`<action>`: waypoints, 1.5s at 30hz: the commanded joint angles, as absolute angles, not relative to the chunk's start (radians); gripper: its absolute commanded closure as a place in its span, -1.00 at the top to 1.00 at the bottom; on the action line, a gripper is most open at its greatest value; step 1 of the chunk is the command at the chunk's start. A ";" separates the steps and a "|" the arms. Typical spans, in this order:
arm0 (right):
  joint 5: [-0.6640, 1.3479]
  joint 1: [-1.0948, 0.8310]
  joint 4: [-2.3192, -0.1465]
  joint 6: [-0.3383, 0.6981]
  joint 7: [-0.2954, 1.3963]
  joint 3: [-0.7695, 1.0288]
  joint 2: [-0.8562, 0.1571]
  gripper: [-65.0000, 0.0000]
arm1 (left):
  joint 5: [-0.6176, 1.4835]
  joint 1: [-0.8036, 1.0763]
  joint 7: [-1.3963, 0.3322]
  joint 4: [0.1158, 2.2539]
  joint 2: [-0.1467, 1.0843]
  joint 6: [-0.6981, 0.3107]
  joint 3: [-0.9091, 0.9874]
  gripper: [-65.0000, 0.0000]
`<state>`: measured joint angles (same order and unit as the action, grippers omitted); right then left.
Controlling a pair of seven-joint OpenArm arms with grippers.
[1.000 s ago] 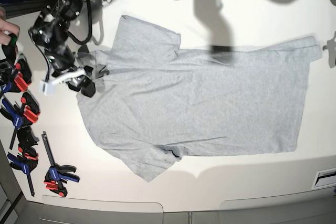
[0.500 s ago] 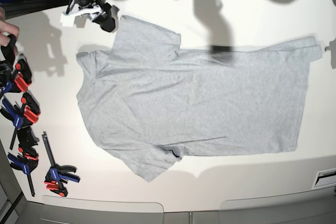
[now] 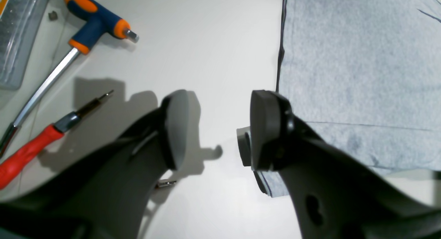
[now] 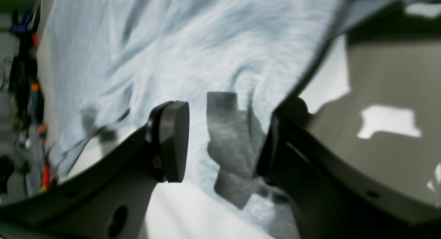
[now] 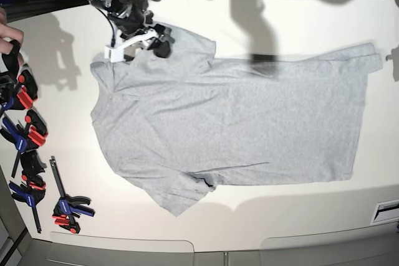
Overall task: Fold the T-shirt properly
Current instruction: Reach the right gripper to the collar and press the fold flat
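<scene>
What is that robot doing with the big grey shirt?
It is meant to fold the T-shirt, which lies spread flat on the white table, not folded yet. The right gripper hangs open over the sleeve at the far edge, with cloth between its jaws but not pinched. The left gripper is open too, by the shirt's edge at the other end, near a red screwdriver. Clamps lie along one side.

Overhead light is bright; my arms cast hard shadows across the white table (image 5: 299, 17). My right wrist view is motion-blurred; base view edges bow.
</scene>
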<state>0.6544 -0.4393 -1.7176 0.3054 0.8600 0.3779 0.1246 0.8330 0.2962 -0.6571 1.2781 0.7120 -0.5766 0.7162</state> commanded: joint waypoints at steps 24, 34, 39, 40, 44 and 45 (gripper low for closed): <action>0.774 -0.160 -1.728 0.491 0.905 0.340 0.150 -1.00 | 0.849 0.291 -0.643 1.291 0.743 -0.579 0.727 -0.18; 0.414 0.080 -1.728 0.489 0.823 0.125 0.157 -0.41 | 0.849 0.291 -0.643 1.291 0.744 -0.579 0.727 -0.18; 0.392 0.111 -1.728 0.485 0.815 0.117 0.157 -0.13 | 0.849 0.291 -0.648 1.291 0.744 -0.579 0.727 -0.18; 0.392 0.111 -1.728 0.485 0.815 0.117 0.157 -0.13 | 0.849 0.291 -0.650 1.291 0.744 -0.579 0.727 -0.18; 0.391 0.110 -1.728 0.485 0.815 0.118 0.157 -0.13 | 0.849 0.291 -0.651 1.291 0.743 -0.579 0.727 -0.18; 0.384 0.110 -1.728 0.485 0.815 0.119 0.157 -0.13 | 0.849 0.291 -0.651 1.291 0.743 -0.579 0.727 -0.18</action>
<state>0.3687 0.0887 -1.7103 0.4789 0.8379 0.1196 0.1528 0.8330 0.2962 -0.6735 1.2781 0.7120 -0.5766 0.7162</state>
